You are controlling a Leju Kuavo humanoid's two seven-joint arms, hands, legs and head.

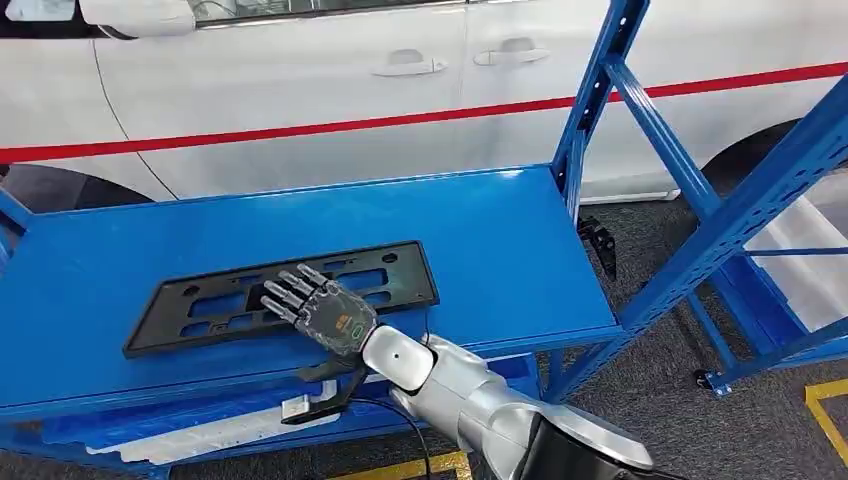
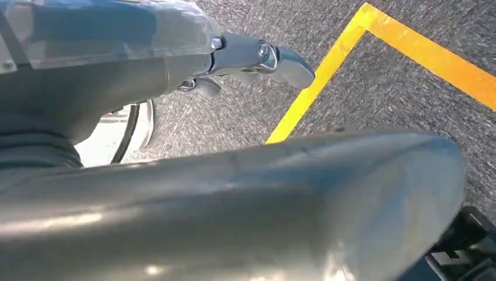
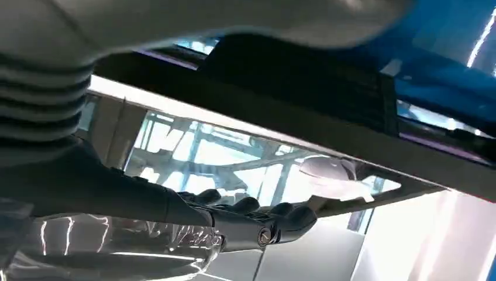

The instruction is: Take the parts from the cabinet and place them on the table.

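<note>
A black, flat plastic part [image 1: 285,293], long and pierced by several rectangular cut-outs, is seen lying on the blue worktop [image 1: 500,240] in the head view, somewhat aslant, toward the near edge. The right hand [image 1: 318,308] is laid over the middle of this part, palm down, its fingers [image 1: 285,290] stretched forward and slightly spread across the top face. Whether the part is truly gripped cannot be told from the head view, since the thumb is hidden below the palm. In the right wrist view the dark fingers [image 3: 257,209] are seen lying flat beneath a dark, flat surface with the thumb apart from it; nothing is seen to be pinched.

The silver right arm [image 1: 480,405] is brought in from the lower right, over the near edge of the worktop. Below that edge, a lower blue shelf [image 1: 130,425] is seen, on which a pale, flat piece [image 1: 190,435] lies.

In the left wrist view the left hand [image 2: 245,61] is seen above grey floor [image 2: 386,88] crossed by a yellow line [image 2: 327,70]; its fingers are stretched out nearly straight and nothing is held.

Behind the worktop a white car [image 1: 300,90] with a red stripe is parked, and blue rack uprights [image 1: 740,205] stand at the right.
</note>
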